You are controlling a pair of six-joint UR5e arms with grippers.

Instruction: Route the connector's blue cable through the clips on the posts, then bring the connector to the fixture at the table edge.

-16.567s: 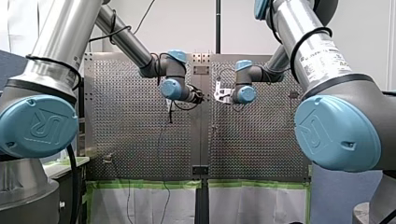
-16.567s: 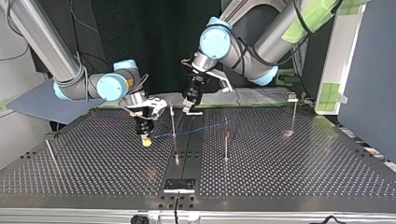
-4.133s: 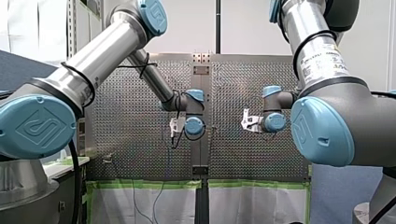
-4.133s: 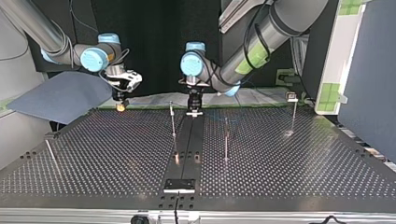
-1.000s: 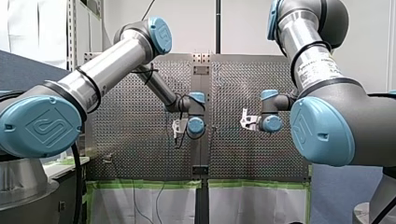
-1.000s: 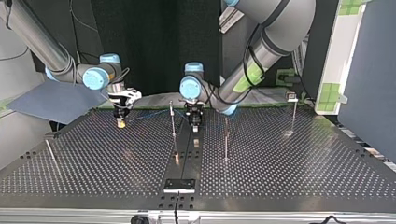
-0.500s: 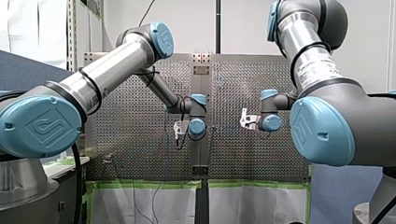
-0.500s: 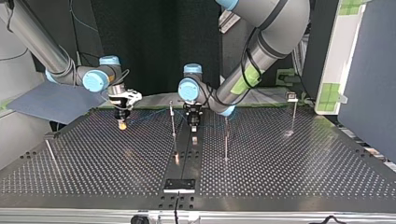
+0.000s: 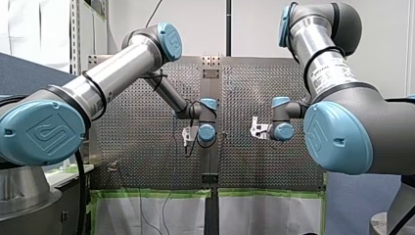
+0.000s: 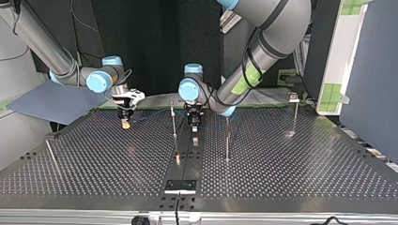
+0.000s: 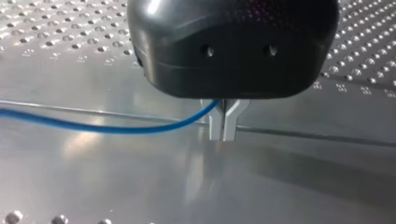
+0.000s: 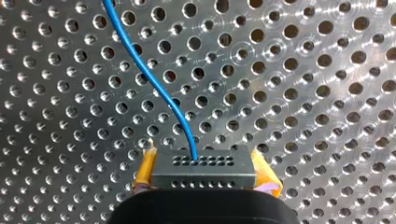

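Observation:
My right gripper has its yellow pads shut on the grey connector. The blue cable leaves the connector's face and runs off over the perforated table. In the top view that gripper hangs low over the table at the left, and the cable shows faintly toward the first post. My left gripper holds its metal fingers together over the centre strip, with the cable caught where they meet. In the top view this gripper stands between the first and second posts.
A third post with a clip rises at the top view's right, and a thin leaning post at its left. The fixture sits at the near table edge on the centre strip. A white panel bounds the right side.
My right gripper with the connector has shifted slightly toward the first post in the top view. My left gripper has sunk a little over the centre strip.

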